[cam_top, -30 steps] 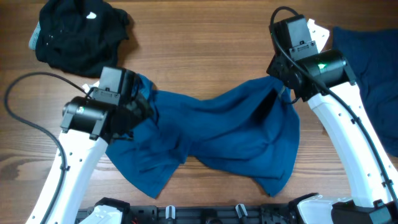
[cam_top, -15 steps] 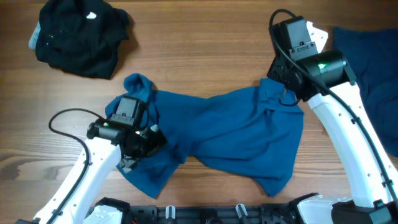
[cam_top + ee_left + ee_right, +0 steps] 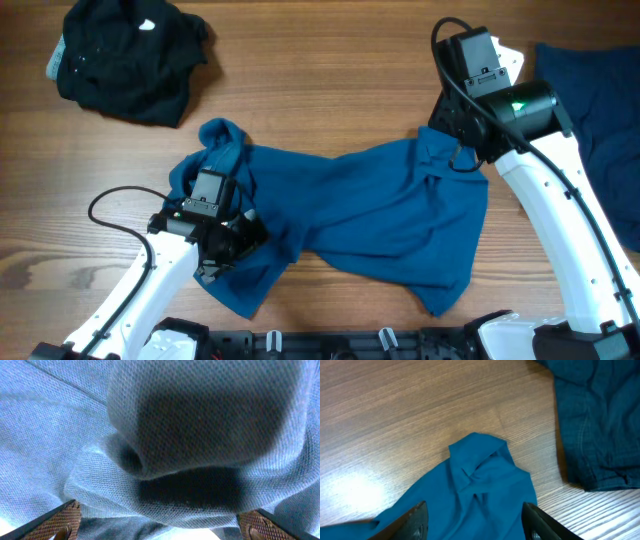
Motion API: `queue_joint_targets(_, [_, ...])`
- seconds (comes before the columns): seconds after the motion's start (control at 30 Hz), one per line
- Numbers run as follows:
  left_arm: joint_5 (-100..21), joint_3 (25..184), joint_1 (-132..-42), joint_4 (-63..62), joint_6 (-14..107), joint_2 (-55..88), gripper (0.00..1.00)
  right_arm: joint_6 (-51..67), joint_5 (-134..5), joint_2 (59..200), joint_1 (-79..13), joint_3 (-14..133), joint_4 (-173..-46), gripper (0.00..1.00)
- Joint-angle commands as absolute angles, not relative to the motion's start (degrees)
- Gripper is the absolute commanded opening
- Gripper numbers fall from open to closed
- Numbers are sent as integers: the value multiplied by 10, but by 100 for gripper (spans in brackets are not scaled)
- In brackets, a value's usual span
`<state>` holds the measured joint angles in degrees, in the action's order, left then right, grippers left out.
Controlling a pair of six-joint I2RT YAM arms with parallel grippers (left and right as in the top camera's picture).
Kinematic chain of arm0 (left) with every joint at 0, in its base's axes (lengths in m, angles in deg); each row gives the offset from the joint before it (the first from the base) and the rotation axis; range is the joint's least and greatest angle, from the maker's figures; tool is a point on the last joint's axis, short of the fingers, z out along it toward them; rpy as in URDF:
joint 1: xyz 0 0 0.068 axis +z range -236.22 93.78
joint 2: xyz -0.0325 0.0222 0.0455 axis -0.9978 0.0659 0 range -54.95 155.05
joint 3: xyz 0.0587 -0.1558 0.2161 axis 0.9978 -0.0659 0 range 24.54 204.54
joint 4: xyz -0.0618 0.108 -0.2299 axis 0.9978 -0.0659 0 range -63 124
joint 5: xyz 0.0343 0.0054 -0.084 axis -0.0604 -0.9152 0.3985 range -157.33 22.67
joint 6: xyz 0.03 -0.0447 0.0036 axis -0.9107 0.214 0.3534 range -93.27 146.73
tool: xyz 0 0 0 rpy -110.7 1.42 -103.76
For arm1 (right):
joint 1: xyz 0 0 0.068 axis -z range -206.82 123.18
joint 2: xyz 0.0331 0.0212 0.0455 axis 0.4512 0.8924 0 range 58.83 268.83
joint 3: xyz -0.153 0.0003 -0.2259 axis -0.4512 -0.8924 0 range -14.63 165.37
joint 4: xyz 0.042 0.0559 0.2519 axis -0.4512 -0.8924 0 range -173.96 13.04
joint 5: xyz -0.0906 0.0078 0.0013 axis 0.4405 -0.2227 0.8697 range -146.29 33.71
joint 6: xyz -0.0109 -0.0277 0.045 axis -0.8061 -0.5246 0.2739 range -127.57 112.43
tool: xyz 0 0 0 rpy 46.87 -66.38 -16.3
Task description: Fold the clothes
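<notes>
Near the black garment (image 3: 125,55): blue polo shirt (image 3: 370,215), rumpled piqué knit, long axis ran left-right; left gripper (image 3: 160,522), right gripper (image 3: 472,520) stood open.

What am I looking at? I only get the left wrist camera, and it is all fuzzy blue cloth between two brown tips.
Observer: That is a medium-blue polo shirt, lying crumpled across the middle of a wooden table. The left pincer is open over its left end.
Visitor: Is it the only garment?
Observer: No. A black garment lies bunched at the far left corner, and a darker blue one lies at the right edge.
Visitor: Where is the other arm?
Observer: The right pincer hovers open above the shirt's right end, holding nothing.
</notes>
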<state>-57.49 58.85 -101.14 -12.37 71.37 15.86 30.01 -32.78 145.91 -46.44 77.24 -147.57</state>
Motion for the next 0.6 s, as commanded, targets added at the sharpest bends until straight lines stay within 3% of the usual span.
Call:
queue_joint_targets(0.0, [-603,585,-1009,-116,707,154,100,285,-346,1450,-465,779,-1477,62])
queue_joint_targets(0.57, [-627,587,-968,-53,704,168,98,284,-353,1450,-465,779,-1477,66])
